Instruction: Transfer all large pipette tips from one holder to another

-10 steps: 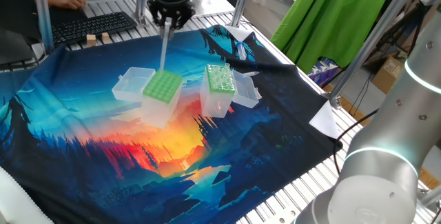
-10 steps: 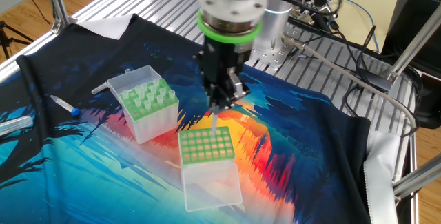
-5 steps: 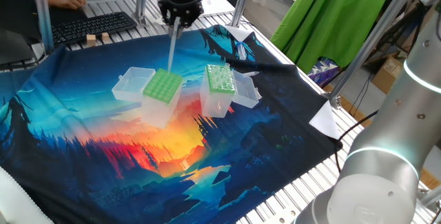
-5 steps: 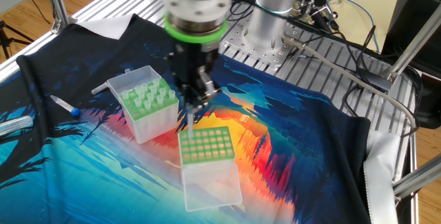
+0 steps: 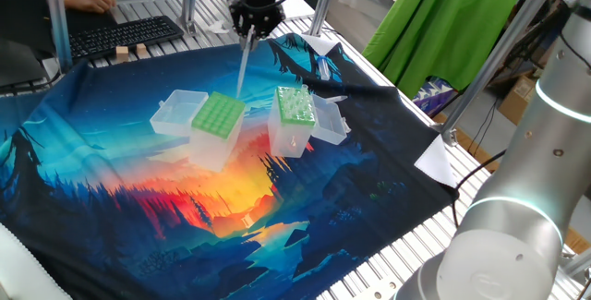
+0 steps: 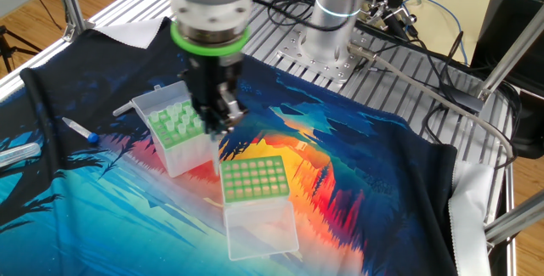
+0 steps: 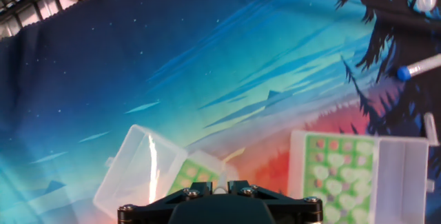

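Note:
My gripper hangs high over the cloth, shut on a large pipette tip that points down; in the hand view its wide end shows between the jaws. The tip's lower end hovers above the far edge of the darker-green, finely holed holder, whose clear lid lies open. The light-green wide-holed holder stands beside it with several tips in it. In the other fixed view the gripper overlaps that holder.
A blue-capped tube lies on the patterned cloth. A keyboard and small wooden blocks sit at the far edge. My own grey arm stands at the right, near a green drape.
The gripper has carried the tip down and away from the darker-green holder, toward the side of the light-green one. Both holders stayed put.

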Motion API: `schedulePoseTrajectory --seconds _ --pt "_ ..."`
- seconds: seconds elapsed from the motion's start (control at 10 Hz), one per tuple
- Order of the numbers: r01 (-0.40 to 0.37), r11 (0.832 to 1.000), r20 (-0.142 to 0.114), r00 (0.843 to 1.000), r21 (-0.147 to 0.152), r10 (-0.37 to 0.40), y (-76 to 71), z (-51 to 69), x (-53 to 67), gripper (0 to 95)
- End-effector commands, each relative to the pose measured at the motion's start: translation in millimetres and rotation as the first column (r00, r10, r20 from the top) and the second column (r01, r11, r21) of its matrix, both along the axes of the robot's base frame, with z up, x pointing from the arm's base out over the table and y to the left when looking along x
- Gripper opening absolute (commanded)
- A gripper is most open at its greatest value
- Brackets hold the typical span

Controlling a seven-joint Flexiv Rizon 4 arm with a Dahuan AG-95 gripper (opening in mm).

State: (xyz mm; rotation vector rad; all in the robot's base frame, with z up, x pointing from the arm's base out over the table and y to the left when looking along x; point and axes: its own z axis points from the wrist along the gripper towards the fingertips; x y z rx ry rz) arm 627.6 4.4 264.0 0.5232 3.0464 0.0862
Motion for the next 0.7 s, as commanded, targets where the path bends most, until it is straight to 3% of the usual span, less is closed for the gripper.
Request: schedulePoseTrajectory --seconds 0.1,0.6,0.7 --pt "-0.013 1.0 0.003 1.0 0.005 0.013 -12.4 -3.8 2.8 0.0" --pt "-0.027 1.0 0.001 1.0 -0.001 0.027 -15.3 -0.2 1.3 0.0" --pt "-0.035 0.999 0.001 0.999 -0.017 0.035 -15.3 -0.2 1.3 0.0"
